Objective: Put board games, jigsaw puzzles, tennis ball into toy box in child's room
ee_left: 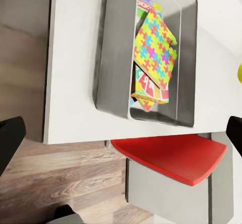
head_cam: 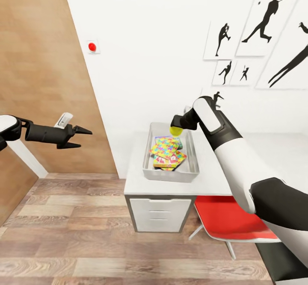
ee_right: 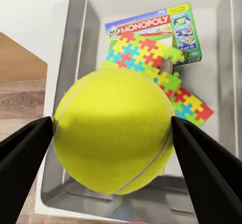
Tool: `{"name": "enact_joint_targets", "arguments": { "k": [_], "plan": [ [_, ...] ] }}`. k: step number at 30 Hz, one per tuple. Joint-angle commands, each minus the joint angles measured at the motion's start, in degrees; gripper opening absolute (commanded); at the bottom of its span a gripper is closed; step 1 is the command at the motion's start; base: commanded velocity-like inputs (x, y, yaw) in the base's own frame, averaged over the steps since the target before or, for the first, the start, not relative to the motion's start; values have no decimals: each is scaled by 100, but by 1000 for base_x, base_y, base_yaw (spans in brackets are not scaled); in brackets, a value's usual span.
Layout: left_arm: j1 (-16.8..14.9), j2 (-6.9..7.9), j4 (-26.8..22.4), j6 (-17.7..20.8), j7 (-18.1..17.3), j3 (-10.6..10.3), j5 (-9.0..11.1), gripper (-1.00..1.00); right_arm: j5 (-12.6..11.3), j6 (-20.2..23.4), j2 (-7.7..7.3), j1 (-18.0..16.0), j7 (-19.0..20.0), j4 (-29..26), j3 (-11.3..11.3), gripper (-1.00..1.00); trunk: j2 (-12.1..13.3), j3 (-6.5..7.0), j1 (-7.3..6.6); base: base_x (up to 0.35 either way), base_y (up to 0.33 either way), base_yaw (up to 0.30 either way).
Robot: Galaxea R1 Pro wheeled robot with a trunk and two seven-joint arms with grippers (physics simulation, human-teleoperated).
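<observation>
Head view shows the right gripper closed around the tennis ball, with the ball held just above the far end of the toy box. This grey box stands on the white table, directly below the gripper. Inside the box, under the ball, a jigsaw puzzle with many colours lies on top of a pile of flat boxes, one of them with red and yellow print.

From the right wrist view the tennis ball sits between the two dark fingers, which touch it on both sides. Beyond the ball lie the jigsaw puzzles and a board game with the word Monopoly on it, all inside the toy box.

Far from the box, to its side, the left gripper hangs in the air over the wood floor, its fingers spread apart and holding nothing. A red chair stands beside the table, below the right arm.
</observation>
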Motion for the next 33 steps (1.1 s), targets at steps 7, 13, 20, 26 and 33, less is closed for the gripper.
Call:
{"name": "enact_joint_targets", "arguments": {
  "k": [7,13,20,26,33],
  "plan": [
    [-6,2,3,-1,47,-39,52,100,-59,-33,-1,-9,-59,53,17,-100,-13,-77,4,230,127,0],
    [-6,-2,11,5,50,-50,51,100,-53,-126,-2,-8,-51,135,33,-100,-13,-132,4,294,146,0],
    [-4,-11,16,2,63,-63,45,100,-58,-134,-10,-9,-35,149,34,-100,-13,-177,4,325,18,0],
    [283,-192,63,-97,511,-503,-452,100,-54,-133,-10,-5,-33,527,51,-100,-13,-179,4,94,-34,0],
    [611,-369,650,-461,765,-637,-1206,100,-50,-126,-11,-8,-6,819,50,-100,-13,-179,4,6,-2,0]
  ]
}}
